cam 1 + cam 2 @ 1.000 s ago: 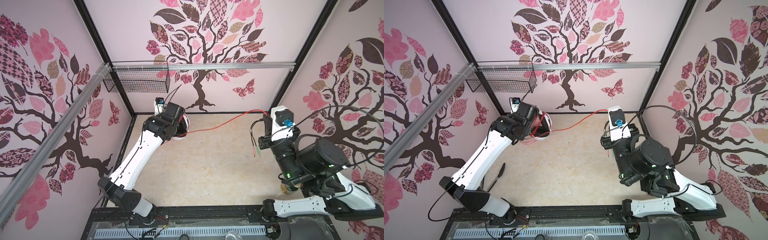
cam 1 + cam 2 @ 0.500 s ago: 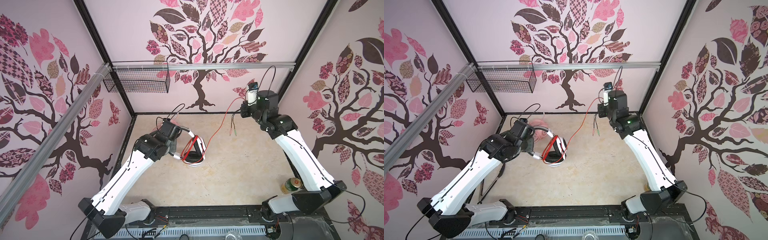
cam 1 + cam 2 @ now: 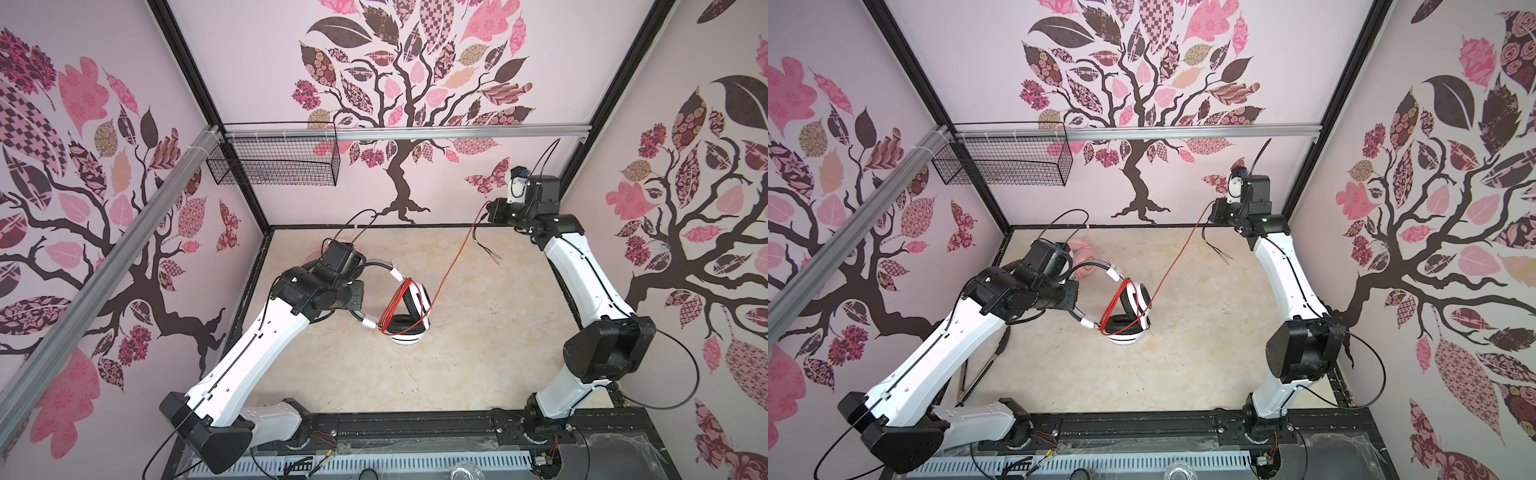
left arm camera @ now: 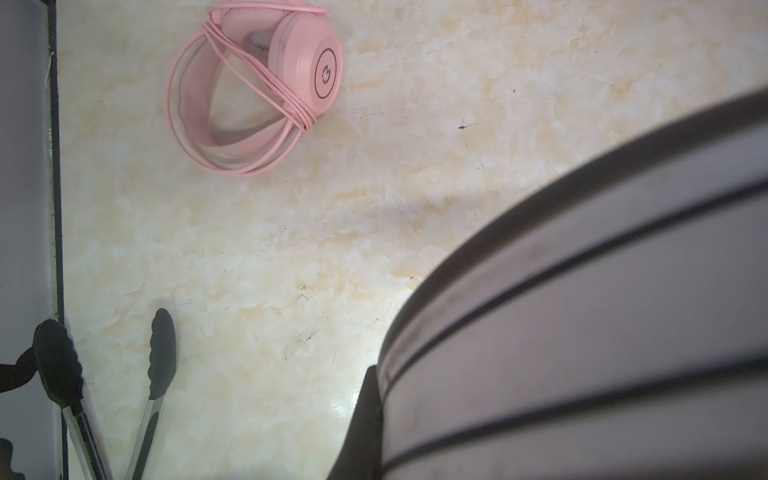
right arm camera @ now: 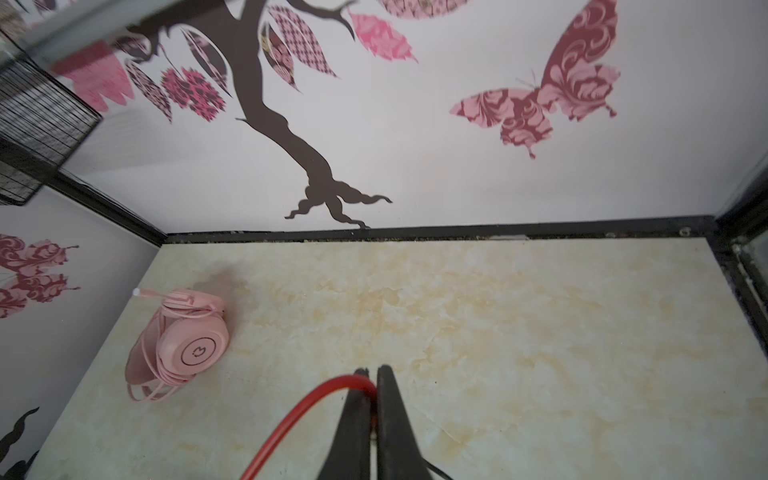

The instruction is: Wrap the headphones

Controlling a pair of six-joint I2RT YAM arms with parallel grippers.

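White headset (image 3: 409,316) sits mid-frame. Left gripper (image 3: 356,293) is clamped on the stiff headband (image 4: 582,311), a solid hold. Right gripper (image 5: 374,399), upper right, pinches the orange-red cable (image 5: 307,399). Cable looks light, floppy and slippery, so it needs tension.

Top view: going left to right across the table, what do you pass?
Tongs → pink headset → white headset → free stretch of the orange-red cable → right gripper, fingers shut on that cable.
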